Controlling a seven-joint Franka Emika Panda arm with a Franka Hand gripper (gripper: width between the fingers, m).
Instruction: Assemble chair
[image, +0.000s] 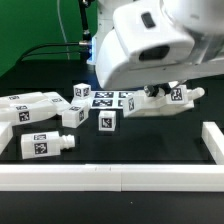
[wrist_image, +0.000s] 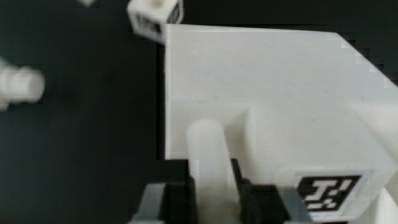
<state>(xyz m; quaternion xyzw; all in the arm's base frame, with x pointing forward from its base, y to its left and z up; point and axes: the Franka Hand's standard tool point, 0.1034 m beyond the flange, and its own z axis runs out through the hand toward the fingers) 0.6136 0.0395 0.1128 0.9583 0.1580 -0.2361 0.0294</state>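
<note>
A large white chair slab (wrist_image: 267, 90) with a square tag (wrist_image: 331, 191) fills the wrist view. My gripper (wrist_image: 214, 196) is shut on a narrow white upright rib of this slab; one dark finger (wrist_image: 166, 203) shows on each side of the rib. In the exterior view the same tagged piece (image: 168, 101) lies right of the centre, under the big white arm, and my gripper (image: 156, 92) is mostly hidden by the arm. Loose chair parts lie at the exterior view's left: a tagged cube (image: 107, 122), another cube (image: 83, 92), a pegged leg (image: 45, 144) and a longer piece (image: 25, 106).
The marker board (image: 106, 99) lies flat behind the cubes. A long white border rail (image: 110, 176) runs along the front and up the exterior view's right side (image: 214, 140). In the wrist view a tagged cube (wrist_image: 157, 12) and a white part's end (wrist_image: 15, 85) lie beyond the slab.
</note>
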